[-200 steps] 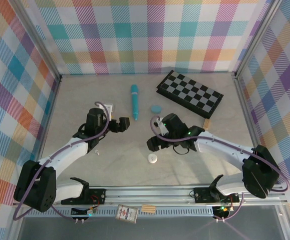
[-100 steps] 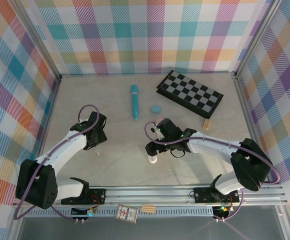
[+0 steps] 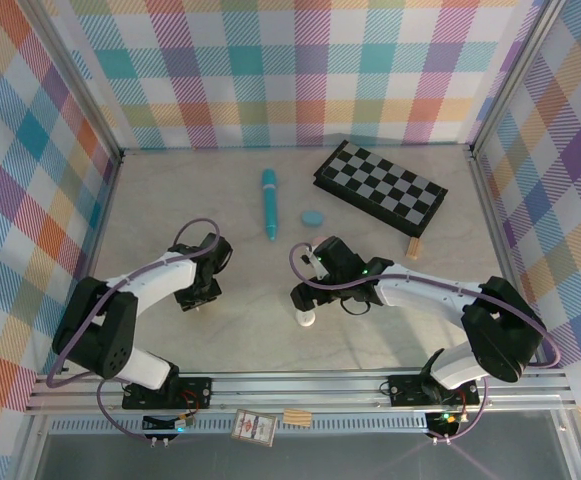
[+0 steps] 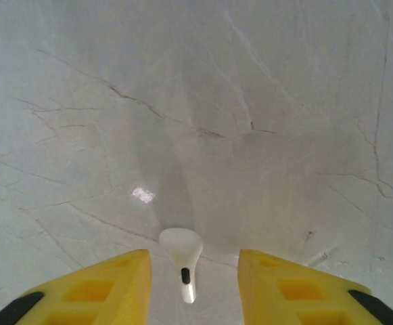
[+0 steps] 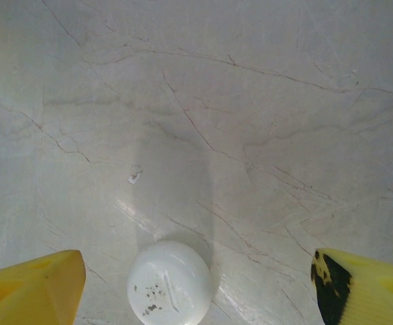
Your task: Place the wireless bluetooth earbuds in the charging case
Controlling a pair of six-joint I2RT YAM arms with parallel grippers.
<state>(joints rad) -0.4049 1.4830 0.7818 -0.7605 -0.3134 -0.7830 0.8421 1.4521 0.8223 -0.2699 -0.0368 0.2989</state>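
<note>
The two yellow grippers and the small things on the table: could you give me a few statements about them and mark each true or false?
1. The left gripper is open, with a white earbud lying between its fingers. True.
2. The right gripper is clamped on the white round case. False: it is open, and the case lies on the table between its fingers.
3. The teal pen lies on the checkerboard. False: it lies on the table, apart from it.
4. A light blue oval case lies between pen and checkerboard. True.

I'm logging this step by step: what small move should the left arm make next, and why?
Probably lower the left hand slightly and close it on the white earbud. The bud lies loose on the table, centred between the open fingers and not yet gripped, so a short descent should be enough.
</note>
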